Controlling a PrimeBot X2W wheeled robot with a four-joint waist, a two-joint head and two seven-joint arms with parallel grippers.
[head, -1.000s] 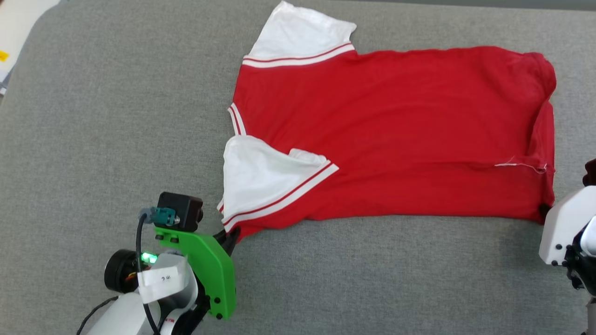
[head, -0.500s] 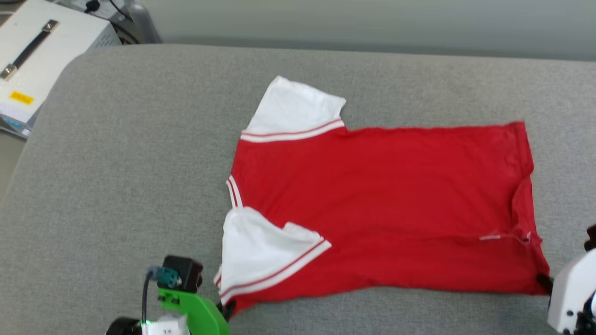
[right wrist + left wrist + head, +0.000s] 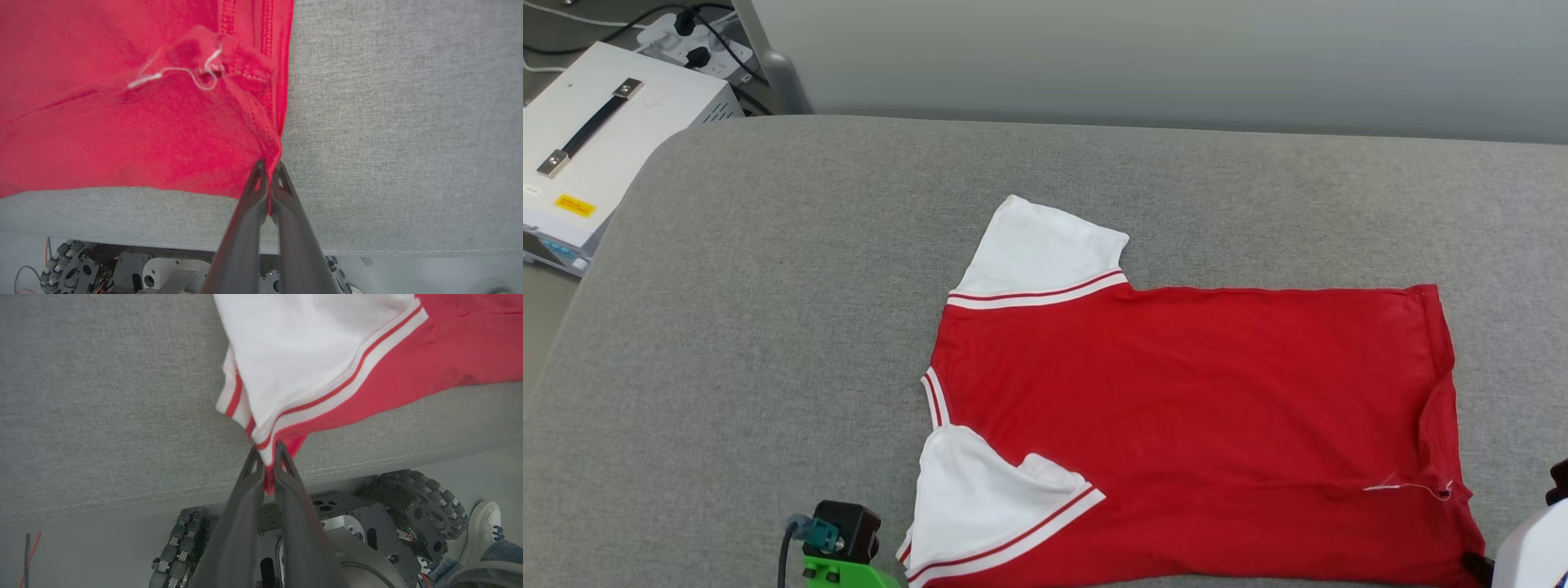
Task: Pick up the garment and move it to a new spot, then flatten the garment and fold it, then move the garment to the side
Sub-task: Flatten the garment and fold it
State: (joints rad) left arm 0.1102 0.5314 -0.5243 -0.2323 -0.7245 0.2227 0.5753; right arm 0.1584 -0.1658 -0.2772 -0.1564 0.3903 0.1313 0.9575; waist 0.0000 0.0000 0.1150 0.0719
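The garment (image 3: 1192, 425), a red jersey shirt with white striped sleeves, lies spread on the grey cushioned surface (image 3: 768, 327), plain red side up. In the left wrist view my left gripper (image 3: 267, 451) is shut on the garment (image 3: 327, 375) at its near shoulder corner, by the white sleeve's striped trim. In the right wrist view my right gripper (image 3: 269, 168) is shut on the garment (image 3: 143, 122) at its near hem corner. In the head view the left arm's green mount (image 3: 841, 563) and the right arm's white casing (image 3: 1531, 555) sit at the bottom corners.
A white box with a black handle (image 3: 596, 155) and a power strip with cables (image 3: 686, 41) stand beyond the surface's far left corner. The surface's front edge (image 3: 122, 502) runs close to both grippers, with my wheeled base (image 3: 416, 514) and a person's white shoe (image 3: 484, 528) below.
The head camera has tilted up, so the shirt and both arms sit lower in the picture and the wall and white box have come into view. Both grips on the garment are unchanged.
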